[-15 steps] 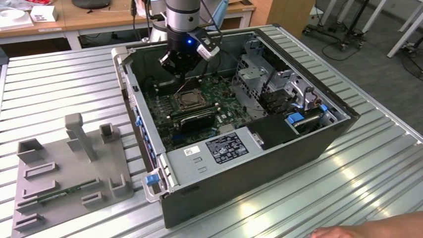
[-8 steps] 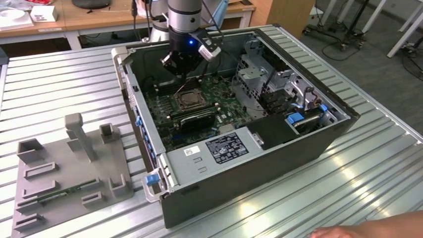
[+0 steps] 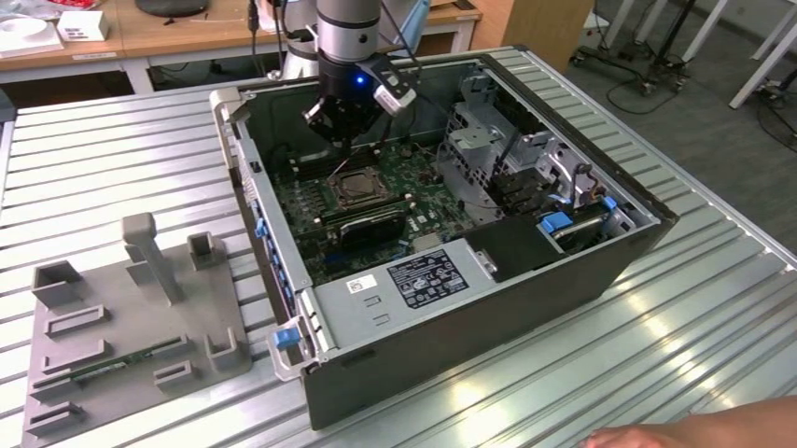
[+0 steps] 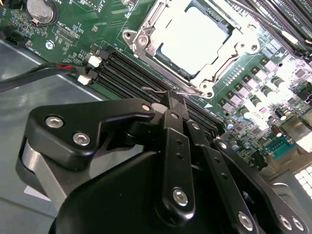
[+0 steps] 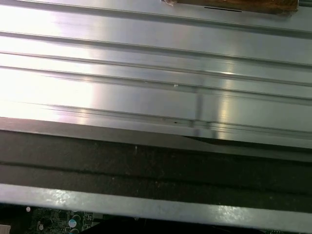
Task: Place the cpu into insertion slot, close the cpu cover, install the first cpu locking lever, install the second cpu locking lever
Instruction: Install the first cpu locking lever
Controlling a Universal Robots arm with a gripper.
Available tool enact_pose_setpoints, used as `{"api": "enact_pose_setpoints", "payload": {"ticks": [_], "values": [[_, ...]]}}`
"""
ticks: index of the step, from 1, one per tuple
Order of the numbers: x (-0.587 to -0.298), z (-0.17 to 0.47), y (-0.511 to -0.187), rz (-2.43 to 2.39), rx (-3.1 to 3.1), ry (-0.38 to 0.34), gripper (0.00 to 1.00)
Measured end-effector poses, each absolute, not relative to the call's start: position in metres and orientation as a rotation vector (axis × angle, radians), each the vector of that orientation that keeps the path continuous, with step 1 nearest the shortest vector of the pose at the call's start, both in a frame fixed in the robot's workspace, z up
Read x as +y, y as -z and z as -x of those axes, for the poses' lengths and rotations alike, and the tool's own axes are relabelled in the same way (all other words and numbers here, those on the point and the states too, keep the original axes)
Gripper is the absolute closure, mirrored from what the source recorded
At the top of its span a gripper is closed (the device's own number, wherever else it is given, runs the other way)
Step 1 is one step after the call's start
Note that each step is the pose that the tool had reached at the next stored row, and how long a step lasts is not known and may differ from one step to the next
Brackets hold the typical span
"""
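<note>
The pincer (image 4: 176,101) hangs inside the open computer case (image 3: 598,271) on the ribbed metal desk (image 3: 125,159), its fingers drawn narrow together with nothing seen between them. In the second wrist view, the cpu (image 4: 192,41) lies just beyond the fingertips, seated in the insertion slot (image 3: 353,187), with the cpu cover (image 4: 170,66) lying flat around it. A thin wire locking lever (image 4: 155,89) runs along the socket's near edge, right at the fingertips.
</note>
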State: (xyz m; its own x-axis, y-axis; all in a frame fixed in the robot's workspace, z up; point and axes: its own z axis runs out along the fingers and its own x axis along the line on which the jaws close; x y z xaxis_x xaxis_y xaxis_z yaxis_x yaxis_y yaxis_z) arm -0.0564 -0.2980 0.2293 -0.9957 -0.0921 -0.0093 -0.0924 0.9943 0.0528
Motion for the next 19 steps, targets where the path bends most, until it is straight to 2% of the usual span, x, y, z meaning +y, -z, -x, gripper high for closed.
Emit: {"api": "enact_pose_setpoints", "payload": {"ticks": [19], "values": [[-0.298, 0.044, -0.217, 0.145, 3.130, -0.086, 0.89]]}}
